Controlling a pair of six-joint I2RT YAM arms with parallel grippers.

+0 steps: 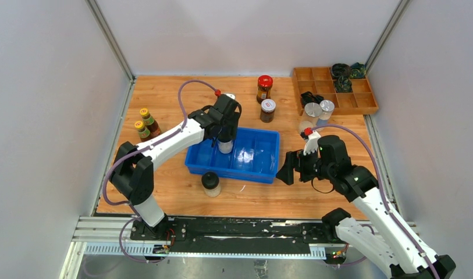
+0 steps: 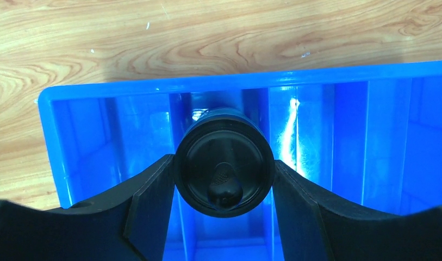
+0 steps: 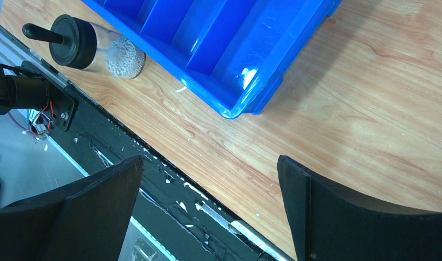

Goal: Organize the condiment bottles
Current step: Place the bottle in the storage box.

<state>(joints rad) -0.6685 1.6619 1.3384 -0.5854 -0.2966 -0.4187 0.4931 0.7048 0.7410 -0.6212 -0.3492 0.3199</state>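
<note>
We see one black-lidded shaker [image 1: 225,145] upright in the blue bin [image 1: 245,173], its twin [image 1: 210,183] outside, yellow-capped bottles [image 1: 150,124] and jars [image 1: 267,110] standing apart.

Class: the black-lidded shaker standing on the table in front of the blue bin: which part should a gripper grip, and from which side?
Probably the round black lid of the shaker, from straight above: it stands upright, close before the blue bin, with room left and right for the fingers.

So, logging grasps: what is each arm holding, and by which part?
The left gripper clamps the black-lidded shaker by its lid, fingers on opposite sides; the right gripper holds nothing.
</note>
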